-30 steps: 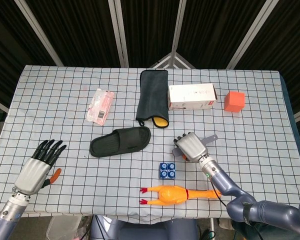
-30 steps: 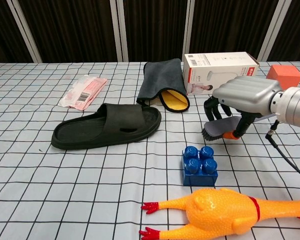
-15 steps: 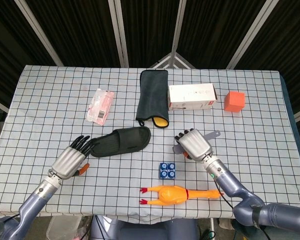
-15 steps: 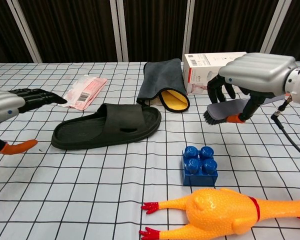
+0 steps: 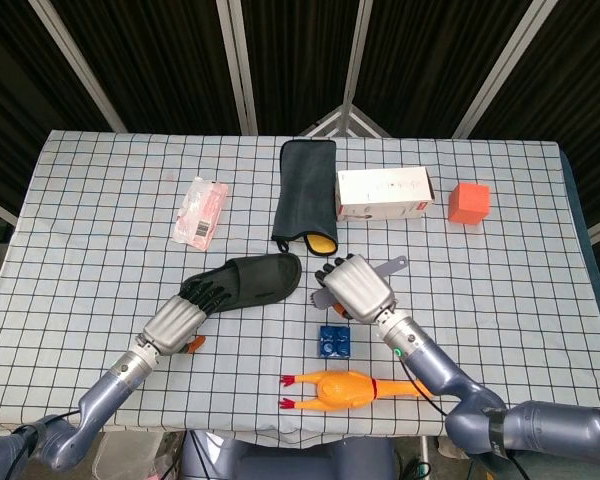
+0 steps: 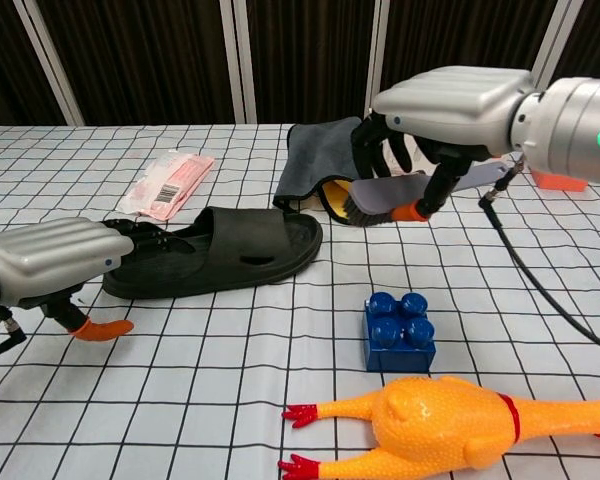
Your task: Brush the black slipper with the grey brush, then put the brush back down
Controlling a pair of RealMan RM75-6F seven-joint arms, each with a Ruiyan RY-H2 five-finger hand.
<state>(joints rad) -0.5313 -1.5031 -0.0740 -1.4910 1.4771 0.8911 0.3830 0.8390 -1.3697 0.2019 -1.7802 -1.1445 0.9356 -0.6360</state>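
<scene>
The black slipper (image 5: 245,281) (image 6: 215,250) lies flat near the table's middle, heel end to the left. My left hand (image 5: 177,320) (image 6: 55,260) reaches its heel end, fingertips touching the slipper's left rim, fingers extended and holding nothing. My right hand (image 5: 350,287) (image 6: 450,100) grips the grey brush (image 6: 385,200), lifted above the table just right of the slipper's toe end. The brush's grey handle (image 5: 388,265) pokes out behind the hand, and its dark bristles face down in the chest view.
A blue brick (image 5: 334,341) (image 6: 399,330) and a rubber chicken (image 5: 345,388) (image 6: 450,420) lie at the front. A grey cloth (image 5: 307,192), a white box (image 5: 384,193), an orange cube (image 5: 469,202) and a pink packet (image 5: 201,211) sit further back.
My left hand has moved right onto the slipper's heel end. My right hand has carried the brush up and left, toward the slipper's toe end.
</scene>
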